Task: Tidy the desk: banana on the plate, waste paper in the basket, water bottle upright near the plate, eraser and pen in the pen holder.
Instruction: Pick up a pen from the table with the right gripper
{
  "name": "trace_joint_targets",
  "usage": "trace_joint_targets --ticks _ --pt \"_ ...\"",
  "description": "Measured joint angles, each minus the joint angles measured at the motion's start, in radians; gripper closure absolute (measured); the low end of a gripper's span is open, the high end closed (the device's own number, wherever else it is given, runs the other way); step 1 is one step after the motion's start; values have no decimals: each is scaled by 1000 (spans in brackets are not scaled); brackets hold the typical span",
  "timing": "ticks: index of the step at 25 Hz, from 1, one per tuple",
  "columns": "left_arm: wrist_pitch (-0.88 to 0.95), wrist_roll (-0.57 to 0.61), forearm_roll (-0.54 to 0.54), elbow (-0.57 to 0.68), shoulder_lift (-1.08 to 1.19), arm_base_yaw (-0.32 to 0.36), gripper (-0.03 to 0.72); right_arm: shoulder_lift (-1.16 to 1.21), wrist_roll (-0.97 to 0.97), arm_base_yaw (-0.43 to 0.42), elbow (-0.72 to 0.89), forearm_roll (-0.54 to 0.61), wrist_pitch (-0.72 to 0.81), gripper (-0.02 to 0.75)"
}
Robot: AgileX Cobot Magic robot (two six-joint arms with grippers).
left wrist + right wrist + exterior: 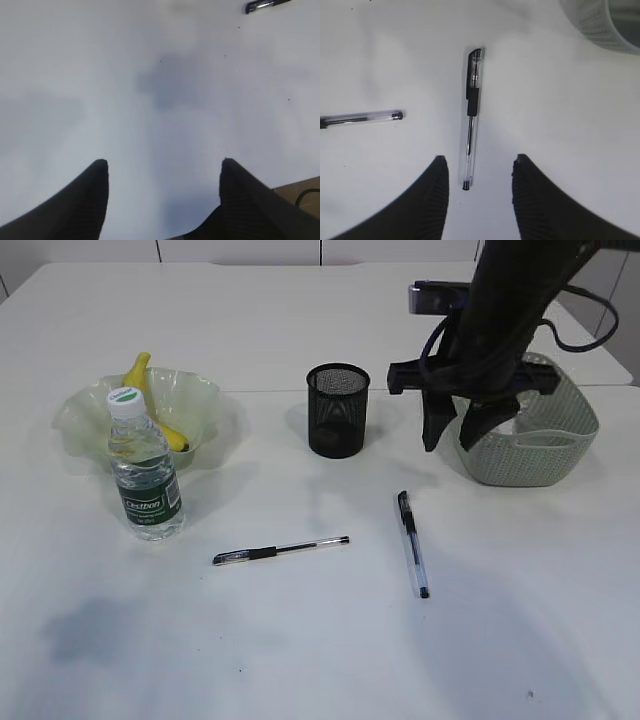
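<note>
Looking down my right wrist view, I see the right gripper (480, 172) with its fingers (437, 195) parted about halfway and nothing between them; it hangs above the table (560, 125). One pen (472, 117) lies lengthwise in line with the gap, its tip end just between the fingertips and its capped end pointing away from them. A second pen (362, 118) lies crosswise, out beyond the left finger. The basket (600, 25) curves past the far right, beyond the right finger.

My left gripper (164, 172) stands wide open and empty over bare table, with only a pen end at the far upper right, well ahead of the fingers.

From the exterior view, the banana (150, 400) sits on the plate (205, 400), the water bottle (143, 465) stands upright just in front of it, and the pen holder (338, 410) stands left of the right gripper.
</note>
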Motion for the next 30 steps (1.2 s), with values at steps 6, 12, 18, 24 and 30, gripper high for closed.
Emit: trace_joint_targets --ticks 6,12,18,24,30 --pt "-14 0 -5 0 0 0 200 73 3 0 0 13 -19 419" --pt "-18 0 -5 0 0 0 200 143 -3 0 -46 28 -27 419" --pt "-20 0 -7 0 0 0 200 199 -4 0 -94 32 -42 419" --pt "-22 0 -7 0 0 0 200 261 -5 0 -115 33 -54 419" --pt "-30 0 -7 0 0 0 200 310 -5 0 -121 35 -64 418"
